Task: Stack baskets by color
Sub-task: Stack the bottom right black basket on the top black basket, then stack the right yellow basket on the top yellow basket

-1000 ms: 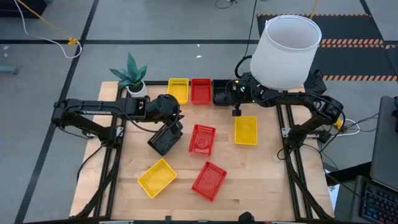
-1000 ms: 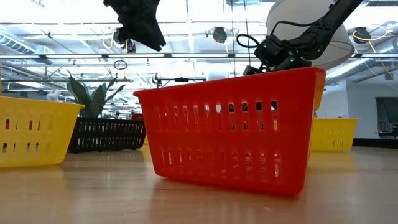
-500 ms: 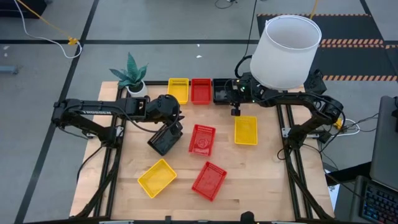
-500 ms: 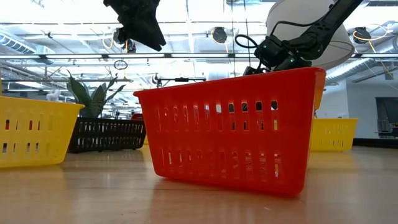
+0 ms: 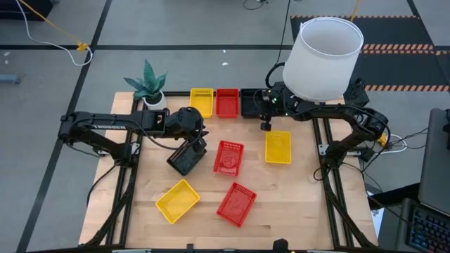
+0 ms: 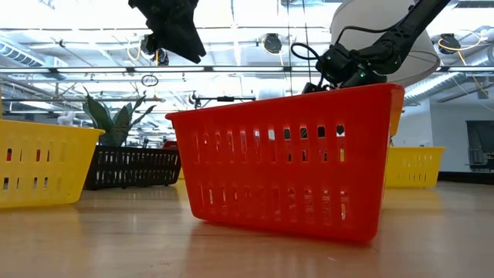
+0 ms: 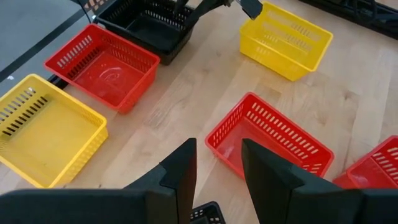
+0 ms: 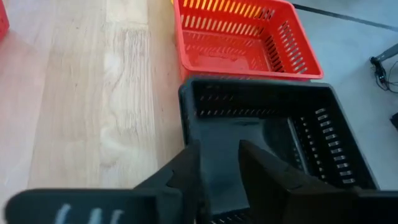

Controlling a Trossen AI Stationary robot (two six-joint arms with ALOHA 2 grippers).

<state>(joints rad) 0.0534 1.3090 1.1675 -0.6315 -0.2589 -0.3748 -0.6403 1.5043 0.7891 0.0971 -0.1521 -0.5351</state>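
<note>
Along the far edge stand a yellow basket (image 5: 202, 100), a red one (image 5: 226, 102) and a black one (image 5: 249, 104). My right gripper (image 8: 225, 163) is open at this black basket (image 8: 261, 124), one finger over its side wall, the other over its inside. Another black basket (image 6: 131, 166) rests on its base on the table. My left gripper (image 7: 217, 177) hangs open well above it, holding nothing. Loose on the wood lie two red baskets (image 5: 228, 157) (image 5: 236, 204) and two yellow ones (image 5: 278, 147) (image 5: 177, 200). My right gripper's fingers (image 8: 183, 171) slant down on either side of the far black basket's side wall (image 8: 189, 118). I cannot tell whether they touch it. The basket sits level on the table.
A potted plant (image 5: 148, 83) stands at the far left corner, and a large white lampshade (image 5: 323, 56) rises over the right arm. Bare wood lies between the middle baskets and along the table's right side (image 5: 309, 197).
My right gripper has rolled a little about its own line at the far black basket. The baskets and my left gripper stand as before.
</note>
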